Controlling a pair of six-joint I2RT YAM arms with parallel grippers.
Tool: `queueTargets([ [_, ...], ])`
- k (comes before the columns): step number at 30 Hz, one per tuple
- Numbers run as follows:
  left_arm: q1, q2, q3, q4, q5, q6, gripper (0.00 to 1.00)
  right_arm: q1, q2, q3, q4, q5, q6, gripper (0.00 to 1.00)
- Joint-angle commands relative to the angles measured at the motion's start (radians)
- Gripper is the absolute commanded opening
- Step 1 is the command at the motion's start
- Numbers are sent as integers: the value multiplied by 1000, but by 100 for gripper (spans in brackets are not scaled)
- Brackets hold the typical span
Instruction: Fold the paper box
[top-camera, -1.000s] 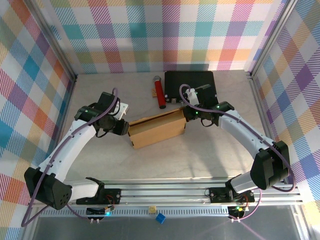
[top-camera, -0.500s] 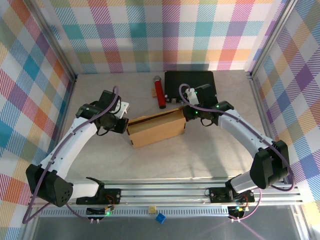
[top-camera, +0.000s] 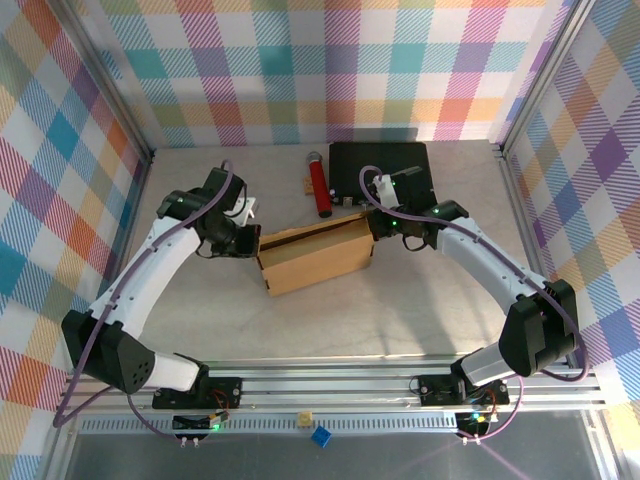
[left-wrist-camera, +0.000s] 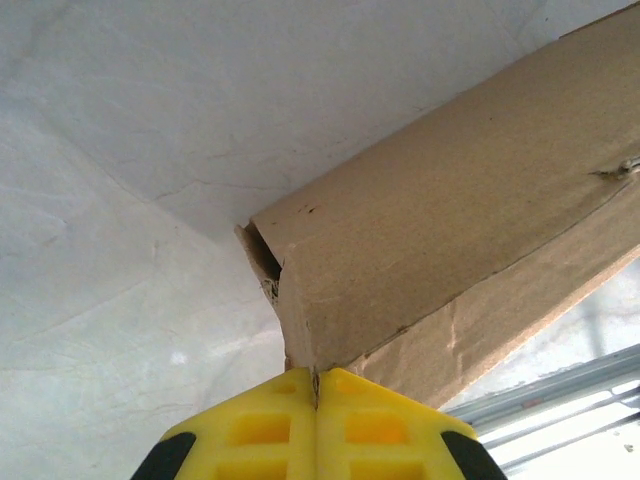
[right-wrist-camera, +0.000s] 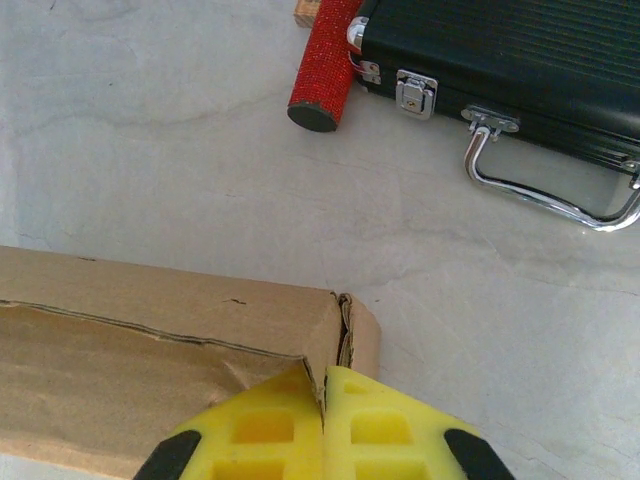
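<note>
A brown corrugated cardboard box (top-camera: 315, 258) lies a little left of the middle of the pale grey table (top-camera: 200, 330) in the overhead view. It is partly folded into a long, low block, set slightly askew with its right end higher in the frame. One arm reaches in at each end of it.

The left gripper (top-camera: 252, 240) sits at the box's left end. From its wrist camera, its two yellow fingers (left-wrist-camera: 260, 430) are pressed together at the bottom of the frame, and the box's (left-wrist-camera: 450, 240) corner edge runs straight down into the seam between them, so it is pinching the cardboard there. A small gap shows where the end wall tucks in at that corner.

The right gripper (top-camera: 375, 232) is at the box's upper right corner. Its wrist camera shows its yellow fingers (right-wrist-camera: 390, 430) closed against each other at the bottom centre, clamped onto the layered cardboard corner (right-wrist-camera: 340, 330), with a creased, ragged fold line running left across the box top.

Behind the box, at top centre of the overhead view, lies a black ribbed hard case (top-camera: 380, 170) with a chrome handle (right-wrist-camera: 550, 190) and latch (right-wrist-camera: 415, 92). Just left of it is a red glittery cylinder (top-camera: 320, 187) with a small wooden block (top-camera: 306, 186) touching its side. Both are well apart from the box.
</note>
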Motion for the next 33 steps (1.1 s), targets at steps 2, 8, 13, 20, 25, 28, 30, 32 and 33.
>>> queueTargets([
  [2,6,22,53,-57,80,-89,0,6,23,5,-83,-6,10,0],
  [8,6,68,101,-79,108,-177,0,16,27,5,-82,4,21,0],
  [13,6,105,122,-93,130,-231,0,28,27,7,-82,18,34,0],
  [20,6,138,160,-88,156,-294,0,40,41,22,-98,42,47,0],
  [25,4,119,119,-72,146,-286,0,41,51,28,-95,49,61,0],
  [28,4,96,89,-62,136,-279,0,42,61,36,-104,54,66,0],
  [30,4,69,56,-32,129,-286,0,42,61,34,-101,61,77,0],
  [32,3,29,1,31,128,-305,0,42,60,30,-95,64,92,0],
  [33,1,13,-23,60,126,-315,0,42,60,28,-91,64,97,0],
])
